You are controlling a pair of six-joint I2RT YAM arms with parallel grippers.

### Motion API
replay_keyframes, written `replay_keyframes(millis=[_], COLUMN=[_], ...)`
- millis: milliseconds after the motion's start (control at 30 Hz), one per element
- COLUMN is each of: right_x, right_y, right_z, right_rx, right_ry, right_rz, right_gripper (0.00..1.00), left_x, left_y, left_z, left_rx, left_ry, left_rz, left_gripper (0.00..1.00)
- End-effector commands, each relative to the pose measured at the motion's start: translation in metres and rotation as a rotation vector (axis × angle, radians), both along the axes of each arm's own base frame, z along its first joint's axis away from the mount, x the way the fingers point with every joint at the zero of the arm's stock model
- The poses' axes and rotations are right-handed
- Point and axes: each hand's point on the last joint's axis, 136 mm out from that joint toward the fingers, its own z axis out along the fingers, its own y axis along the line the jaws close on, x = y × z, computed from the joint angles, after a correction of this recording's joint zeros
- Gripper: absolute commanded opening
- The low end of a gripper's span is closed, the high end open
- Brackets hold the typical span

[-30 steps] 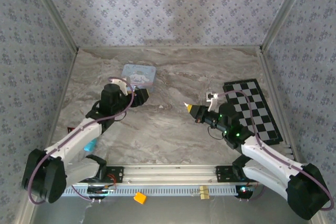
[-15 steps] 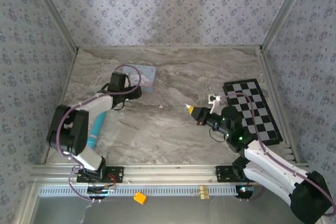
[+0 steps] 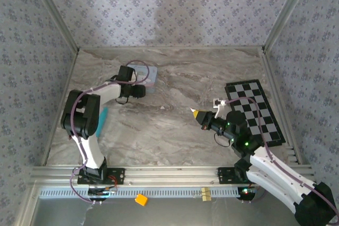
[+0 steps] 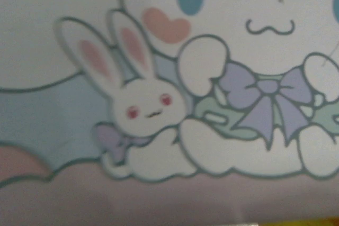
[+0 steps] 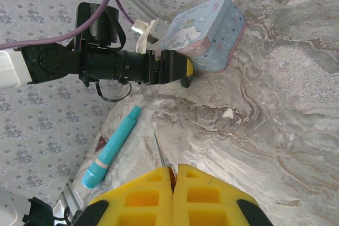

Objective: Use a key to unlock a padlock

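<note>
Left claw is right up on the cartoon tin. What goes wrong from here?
1. The left claw sits at the tin's edge; a push could shove or tip it rather than grip it.
2. The teal pen lies beside the left arm; pulling back may sweep it.
3. The right claw is shut mid-table, not ready to steady anything.

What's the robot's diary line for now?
left jaws: close to pale blue cartoon-printed tin | right jaws: shut, over grey marbled table | teal pen: lying loose

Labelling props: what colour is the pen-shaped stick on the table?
The pen-shaped stick is turquoise; clearest in right wrist view.
</note>
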Motion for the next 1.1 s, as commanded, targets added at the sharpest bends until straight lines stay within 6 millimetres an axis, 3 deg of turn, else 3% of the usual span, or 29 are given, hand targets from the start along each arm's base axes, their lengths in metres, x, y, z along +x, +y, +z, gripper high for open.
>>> replay_keyframes(millis=[0, 200, 533, 800, 1067], right_x=[0.002, 0.002, 0.001, -0.002, -0.001], right_y=[-0.004, -0.004, -0.006, -0.011, -0.013], right_z=[-0.004, -0.003, -0.010, -0.013, -0.013], right_rx=[-0.017, -0.017, -0.022, -0.028, -0.025], right_ry=[-0.002, 0.000, 0.016, 0.018, 0.017], right_rz=[-0.019, -0.020, -0.027, -0.040, -0.051], right_gripper=[0.00, 0.00, 0.00, 0.00, 0.00], left_x=[-0.003, -0.003, -0.004, -0.018, -0.026], left_y=[-0.025, -0.044, -0.046, -0.067, -0.066], left_z=[0.000, -0.004, -0.005, -0.005, 0.005], left_rx=[-0.021, -0.070, -0.100, -0.256, -0.410], left_ry=[0.033, 0.037, 0.030, 0.020, -0.077], left_rz=[-0.067, -0.052, 0.044, -0.032, -0.044], left_gripper=[0.70, 0.61, 0.48, 0.47, 0.46])
